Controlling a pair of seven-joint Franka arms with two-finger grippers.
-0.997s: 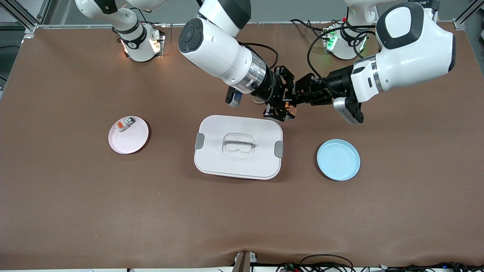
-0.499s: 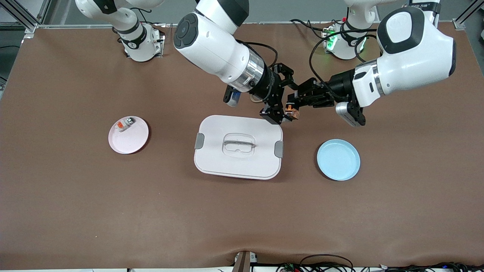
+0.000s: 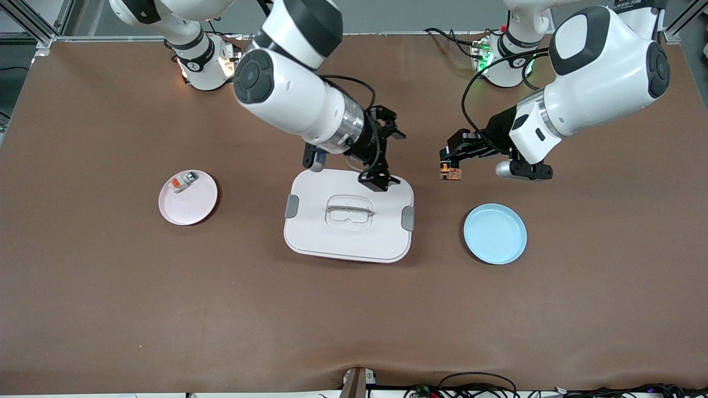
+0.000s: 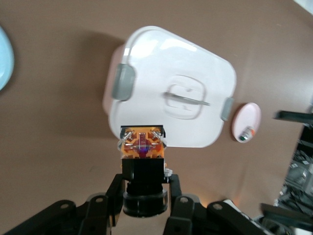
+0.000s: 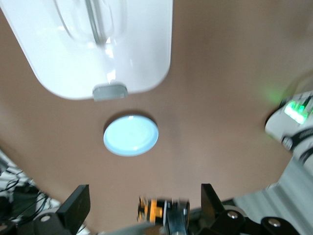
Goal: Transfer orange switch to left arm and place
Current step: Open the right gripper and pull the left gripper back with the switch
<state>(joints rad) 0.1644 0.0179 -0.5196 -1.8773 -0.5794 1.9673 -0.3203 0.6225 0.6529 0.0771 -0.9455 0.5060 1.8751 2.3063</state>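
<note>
Before you, the brown worktop [image 3: 110,309] carries the box [image 3: 349,221] at its middle, lid on, grey latches at both short ends. The 2 arms reach in from their bases.

The right arm [image 3: 287,99] hangs its end effector [image 3: 381,179] over the box's edge farthest from the front camera; its fingers [image 5: 77,205] stand wide apart with nothing between them.

The left arm [image 3: 597,66] holds its end effector [image 3: 451,166] over bare worktop between the box and the blue plate [image 3: 495,233], toward the left arm's end of the table. It is clamped on the orange switch [image 3: 450,172]; in the left wrist view you see the switch [image 4: 142,147] gripped by its black body, orange end pointing outward.

The pink plate [image 3: 188,197] lies toward the right arm's end, well apart from the box, and bears 1 pale white-grey piece [image 3: 183,181] with an orange-red patch.
</note>
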